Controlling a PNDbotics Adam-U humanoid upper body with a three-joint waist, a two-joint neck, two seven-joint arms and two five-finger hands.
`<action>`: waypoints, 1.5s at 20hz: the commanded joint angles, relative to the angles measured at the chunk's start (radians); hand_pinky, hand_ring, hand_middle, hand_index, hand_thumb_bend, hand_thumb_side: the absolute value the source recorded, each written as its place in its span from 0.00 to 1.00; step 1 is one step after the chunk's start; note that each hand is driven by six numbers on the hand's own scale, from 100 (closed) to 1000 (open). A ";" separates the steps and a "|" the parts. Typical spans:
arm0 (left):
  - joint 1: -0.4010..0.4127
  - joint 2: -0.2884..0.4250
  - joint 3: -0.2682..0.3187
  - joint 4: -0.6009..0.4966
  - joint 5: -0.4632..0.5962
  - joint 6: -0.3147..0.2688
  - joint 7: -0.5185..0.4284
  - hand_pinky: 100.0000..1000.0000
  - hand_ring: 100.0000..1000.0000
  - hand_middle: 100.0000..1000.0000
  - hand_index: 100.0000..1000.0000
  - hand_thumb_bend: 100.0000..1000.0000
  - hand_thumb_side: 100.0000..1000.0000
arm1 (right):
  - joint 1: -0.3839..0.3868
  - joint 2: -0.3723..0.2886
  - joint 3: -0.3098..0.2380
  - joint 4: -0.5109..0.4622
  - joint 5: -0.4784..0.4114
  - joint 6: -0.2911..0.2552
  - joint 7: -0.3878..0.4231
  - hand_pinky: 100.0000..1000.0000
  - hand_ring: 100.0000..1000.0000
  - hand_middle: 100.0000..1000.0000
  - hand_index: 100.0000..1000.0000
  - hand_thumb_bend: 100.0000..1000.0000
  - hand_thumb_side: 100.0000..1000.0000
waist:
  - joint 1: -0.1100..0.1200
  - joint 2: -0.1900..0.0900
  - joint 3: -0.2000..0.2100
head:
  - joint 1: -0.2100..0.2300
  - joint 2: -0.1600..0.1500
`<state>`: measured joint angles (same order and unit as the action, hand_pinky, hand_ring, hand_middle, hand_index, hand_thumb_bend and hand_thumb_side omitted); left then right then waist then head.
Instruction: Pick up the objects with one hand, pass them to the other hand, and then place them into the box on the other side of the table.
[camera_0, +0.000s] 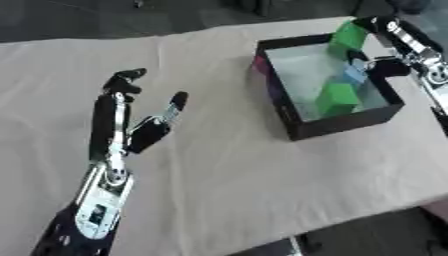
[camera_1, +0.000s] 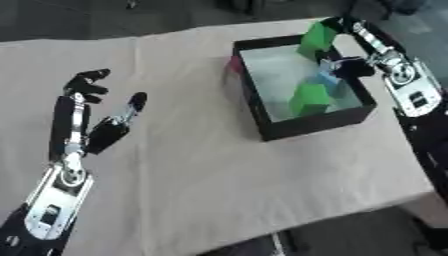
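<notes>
Green block (camera_1: 316, 36) pinched in right hand (camera_1: 350, 31) above far rim of black box (camera_1: 306, 126); second green cube (camera_1: 308, 100) inside. Left hand (camera_0: 131, 125) empty, fingers spread over beige tablecloth (camera_0: 245, 175).

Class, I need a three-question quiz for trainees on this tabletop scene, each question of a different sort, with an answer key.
1. True or false: the left robot hand is curled round a green block.
2. Which robot hand is at the black box? A) left B) right C) neither
3. Fill in: the block lying inside the box near its front wall is coloured ____.

Key
1. False: its fingers are open, raised above the beige tablecloth, holding nothing.
2. B: the right robot hand reaches over the box's far right side, holding a green block above the rim.
3. Green: a second green block lies there.
</notes>
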<state>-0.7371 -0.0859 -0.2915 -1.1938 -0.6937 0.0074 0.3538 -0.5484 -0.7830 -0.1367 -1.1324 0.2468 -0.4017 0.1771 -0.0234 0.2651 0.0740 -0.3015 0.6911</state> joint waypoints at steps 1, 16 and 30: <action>-0.008 -0.001 0.001 -0.023 0.002 -0.002 0.001 0.60 0.62 0.71 0.80 0.57 0.72 | -0.017 -0.027 -0.002 0.008 0.032 -0.034 0.014 0.96 0.85 0.59 0.66 0.08 0.00 | -0.003 -0.018 0.000 | 0.002 -0.008; -0.007 -0.002 0.001 -0.020 0.006 -0.001 0.004 0.60 0.62 0.71 0.80 0.57 0.71 | -0.016 -0.022 -0.004 0.016 0.142 -0.118 0.074 1.00 1.00 0.97 1.00 0.21 0.00 | -0.003 -0.019 0.002 | 0.002 -0.008; -0.019 0.080 0.038 -0.095 0.005 0.053 0.014 0.63 0.64 0.74 0.82 0.37 0.27 | 0.057 -0.091 -0.083 -0.244 -0.544 0.000 0.117 1.00 1.00 1.00 1.00 0.00 0.44 | -0.004 -0.045 0.001 | 0.097 0.030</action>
<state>-0.7343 -0.0287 -0.2608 -1.2515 -0.6834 0.0534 0.3708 -0.4849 -0.8148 -0.1954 -1.3265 -0.2115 -0.4212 0.2799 -0.0253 0.2466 0.0755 -0.2189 0.7164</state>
